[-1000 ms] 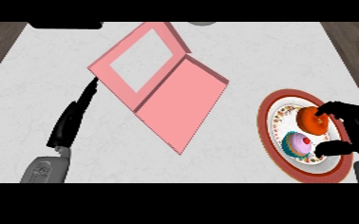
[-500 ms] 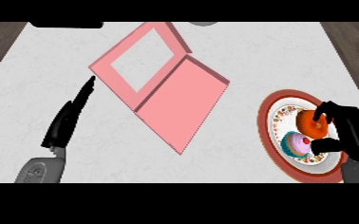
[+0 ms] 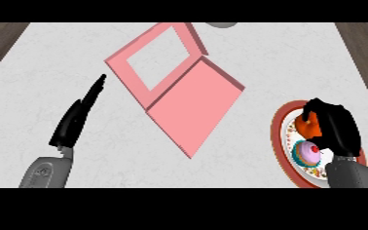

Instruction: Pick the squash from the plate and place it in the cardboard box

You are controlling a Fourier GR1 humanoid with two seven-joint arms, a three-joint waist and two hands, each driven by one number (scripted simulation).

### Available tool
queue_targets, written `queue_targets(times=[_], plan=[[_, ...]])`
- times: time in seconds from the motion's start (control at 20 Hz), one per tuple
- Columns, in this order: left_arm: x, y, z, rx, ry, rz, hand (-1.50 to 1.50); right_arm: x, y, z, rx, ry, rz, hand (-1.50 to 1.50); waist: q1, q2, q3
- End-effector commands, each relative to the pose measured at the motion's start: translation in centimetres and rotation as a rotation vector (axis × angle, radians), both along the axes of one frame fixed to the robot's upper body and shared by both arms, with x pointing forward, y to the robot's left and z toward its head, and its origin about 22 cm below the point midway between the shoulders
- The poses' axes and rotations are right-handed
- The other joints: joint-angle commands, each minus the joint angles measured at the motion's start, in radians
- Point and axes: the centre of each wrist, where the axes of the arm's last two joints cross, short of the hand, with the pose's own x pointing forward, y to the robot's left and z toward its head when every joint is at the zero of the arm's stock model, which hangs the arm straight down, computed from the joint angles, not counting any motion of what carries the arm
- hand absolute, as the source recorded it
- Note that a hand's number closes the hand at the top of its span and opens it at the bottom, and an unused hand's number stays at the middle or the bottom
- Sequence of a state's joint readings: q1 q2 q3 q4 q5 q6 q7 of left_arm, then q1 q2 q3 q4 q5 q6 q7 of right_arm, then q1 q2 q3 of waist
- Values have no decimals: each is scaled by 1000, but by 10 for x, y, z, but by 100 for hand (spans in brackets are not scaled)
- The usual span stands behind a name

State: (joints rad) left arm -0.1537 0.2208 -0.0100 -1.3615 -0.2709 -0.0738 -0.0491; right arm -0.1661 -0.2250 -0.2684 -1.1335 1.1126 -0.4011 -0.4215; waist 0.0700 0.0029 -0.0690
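Right hand point(image 3: 336, 129) over the plate point(image 3: 282, 141), fingers curled around the orange squash point(image 3: 307, 125); left hand point(image 3: 78, 116) flat, fingers straight.

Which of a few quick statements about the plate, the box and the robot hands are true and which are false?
1. The right robot hand curls round the orange squash. True.
2. The orange squash lies inside the pink cardboard box. False: it is over the round red-rimmed plate.
3. The left robot hand holds a pink cupcake. False: it is open with fingers straight, holding nothing.
4. The pink-frosted cupcake sits on the plate. True.
5. The box lies between the two hands. True.
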Motion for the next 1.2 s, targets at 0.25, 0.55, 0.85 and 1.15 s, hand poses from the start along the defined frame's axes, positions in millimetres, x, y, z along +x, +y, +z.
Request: queue_targets(times=[0.25,0.55,0.85,1.15], plan=[[3,-7,0,7,10,-18,0,42,88,26,116,-62,-235,150,26,-12,38],[4,-9,-3,2,31,-20,0,68,114,68,116,-116,-438,150,23,-18,43],[5,-15,-5,2,36,-25,0,91,146,112,97,-135,-651,150,30,-22,49],[6,-13,-8,3,45,-15,0,105,196,157,13,-72,-868,150,36,-22,55]])
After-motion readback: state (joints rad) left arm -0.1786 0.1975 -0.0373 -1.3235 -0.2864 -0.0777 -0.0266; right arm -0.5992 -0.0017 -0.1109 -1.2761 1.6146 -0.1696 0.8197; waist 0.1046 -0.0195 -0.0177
